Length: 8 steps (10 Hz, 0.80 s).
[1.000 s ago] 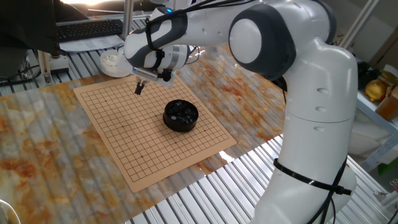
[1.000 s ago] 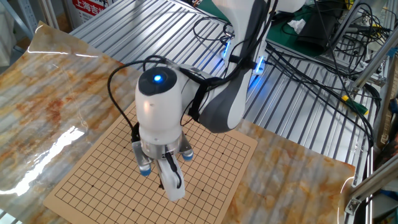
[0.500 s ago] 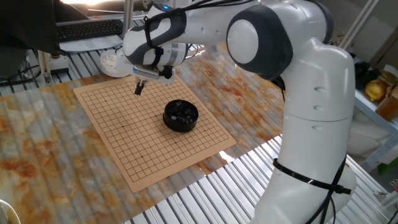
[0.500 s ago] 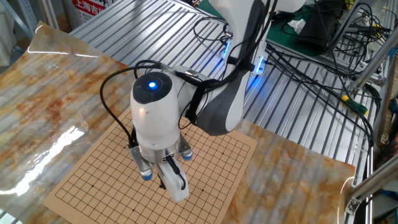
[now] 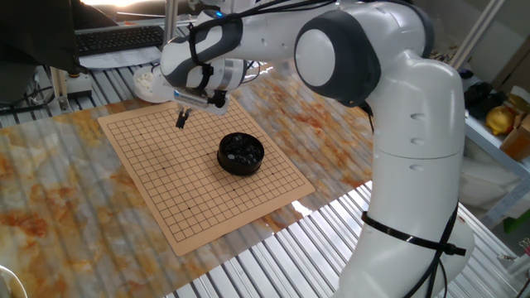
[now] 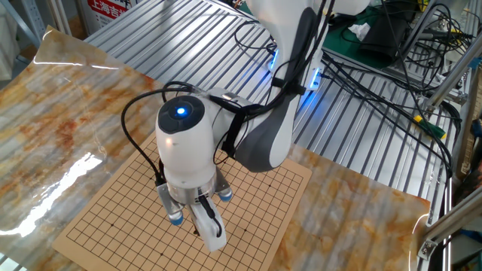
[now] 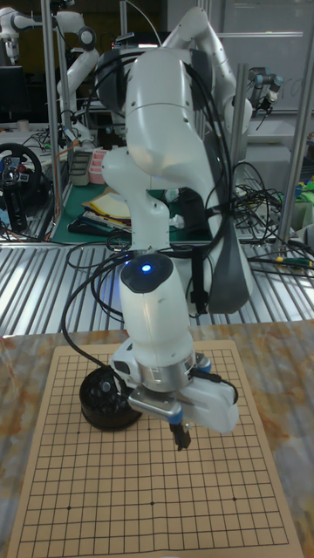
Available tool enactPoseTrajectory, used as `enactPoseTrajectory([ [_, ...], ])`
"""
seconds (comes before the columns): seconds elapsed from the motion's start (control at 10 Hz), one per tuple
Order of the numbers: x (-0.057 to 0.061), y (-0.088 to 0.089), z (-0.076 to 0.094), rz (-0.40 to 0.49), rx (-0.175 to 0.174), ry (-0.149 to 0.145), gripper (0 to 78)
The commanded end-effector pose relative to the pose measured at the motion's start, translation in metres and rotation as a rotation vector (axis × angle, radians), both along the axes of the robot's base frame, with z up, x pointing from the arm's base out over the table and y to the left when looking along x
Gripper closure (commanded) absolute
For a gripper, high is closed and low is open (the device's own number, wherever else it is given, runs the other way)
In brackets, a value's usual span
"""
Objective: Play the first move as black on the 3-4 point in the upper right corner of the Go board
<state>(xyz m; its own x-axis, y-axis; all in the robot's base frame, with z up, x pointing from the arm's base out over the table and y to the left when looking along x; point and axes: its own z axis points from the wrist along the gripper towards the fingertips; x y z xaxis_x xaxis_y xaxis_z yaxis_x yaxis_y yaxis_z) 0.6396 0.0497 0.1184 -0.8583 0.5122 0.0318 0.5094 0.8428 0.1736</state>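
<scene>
Gripper (image 5: 180,121) hangs above the Go board (image 5: 199,170), fingers pointing down, the tips near the board surface but apart from it in one fixed view. The fingers sit close together; whether a black stone is pinched between them cannot be told, since the tips are dark and small in every view. In the tall fixed view the gripper (image 7: 181,435) sits over the right half of the board (image 7: 78,488), a little right of its centre line, and nearer the camera than the bowl. In the other fixed view the wrist housing with its blue light hides most of the fingers, and only the gripper's (image 6: 197,228) lower part shows over the grid.

Behind the gripper in the tall view, the black bowl (image 7: 108,399) stands on the board's left part, partly hidden by the arm. In one fixed view that bowl (image 5: 240,154) sits near the board's middle, holding glossy black stones (image 5: 241,148). No crossing on the grid carries a stone.

Farther off, just past the board's far edge, a white bowl (image 5: 151,83) rests on the table (image 5: 50,182).
</scene>
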Motion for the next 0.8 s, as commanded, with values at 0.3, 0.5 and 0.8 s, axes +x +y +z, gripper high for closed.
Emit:
enactPoseTrajectory([
  [0.3,0.029,0.019,-0.003,-0.087,0.08,-0.035,76.4],
  [0.5,0.032,0.023,-0.005,-0.101,0.108,-0.046,76.4],
  [0.8,0.038,0.038,-0.015,-0.114,0.125,-0.053,76.4],
])
